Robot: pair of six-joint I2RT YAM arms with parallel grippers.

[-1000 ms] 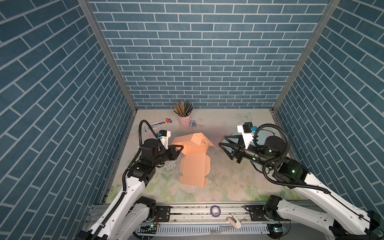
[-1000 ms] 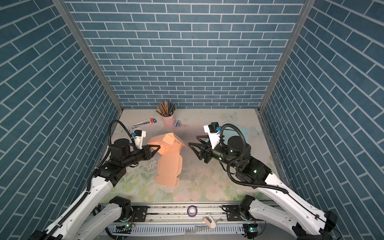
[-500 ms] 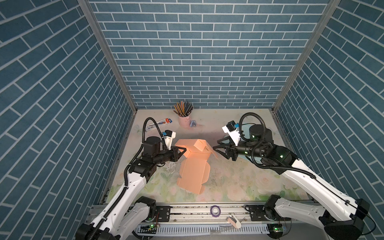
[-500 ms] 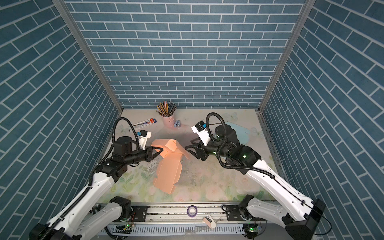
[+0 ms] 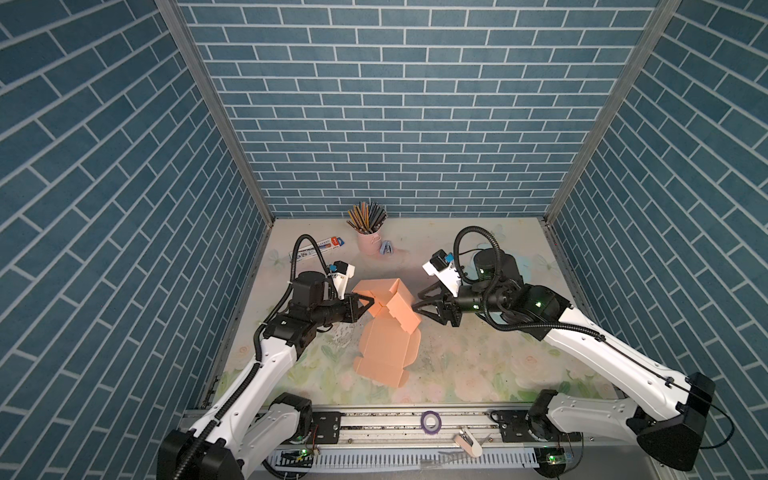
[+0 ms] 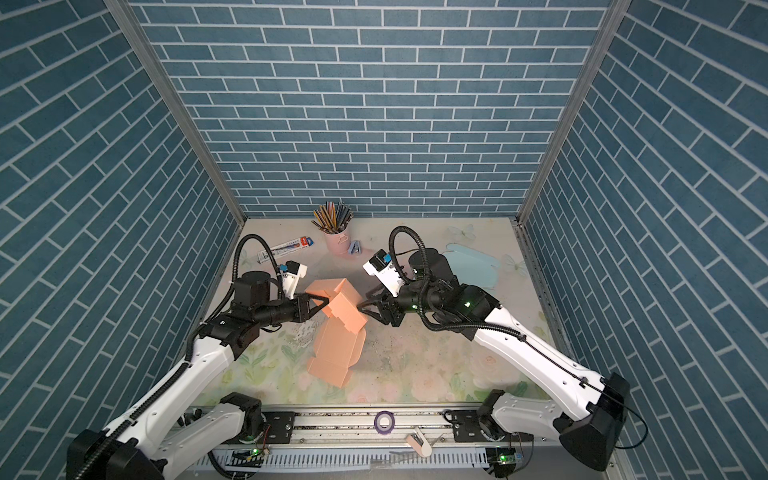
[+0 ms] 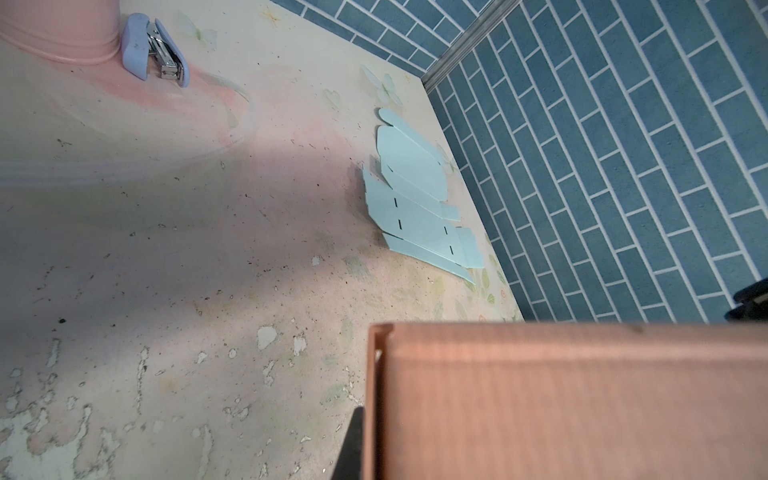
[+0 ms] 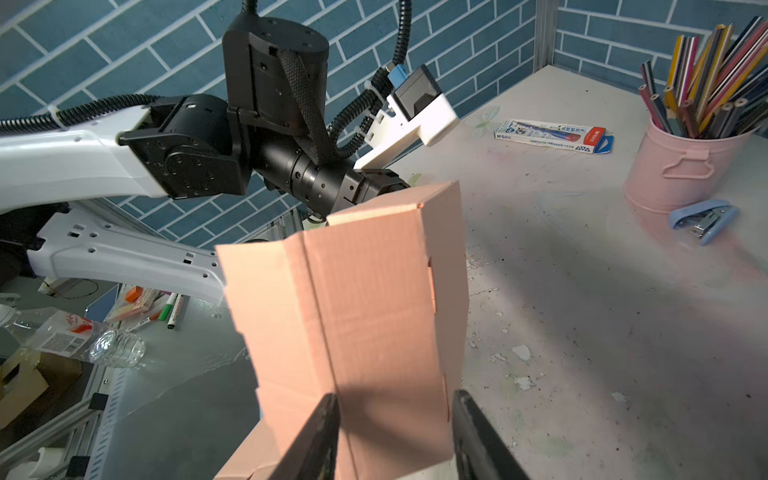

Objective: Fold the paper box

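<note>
The peach paper box (image 5: 388, 345) (image 6: 336, 345) stands partly folded in mid-table, its lower end on the mat and its upper panels raised. My left gripper (image 5: 371, 301) (image 6: 326, 300) is shut on an upper left panel. In the left wrist view the cardboard (image 7: 582, 395) fills the near corner beside one dark finger (image 7: 353, 449); the other finger is hidden. My right gripper (image 5: 415, 301) (image 6: 364, 304) is open at the box's upper right edge. In the right wrist view its fingers (image 8: 324, 432) straddle the raised panel (image 8: 365, 299), with the gripper (image 8: 395, 397) facing it.
A pink cup of pencils (image 5: 368, 239), a blue stapler (image 5: 386, 248) and a pen carton (image 5: 318, 248) sit at the back. A flat light-blue cutout (image 6: 473, 270) (image 7: 415, 208) lies by the right wall. A purple tape roll (image 5: 430, 420) rests on the front rail.
My right gripper has swung left up to the box's right edge, its jaws narrowing. The left gripper kept its hold and shifted the box's top slightly.
</note>
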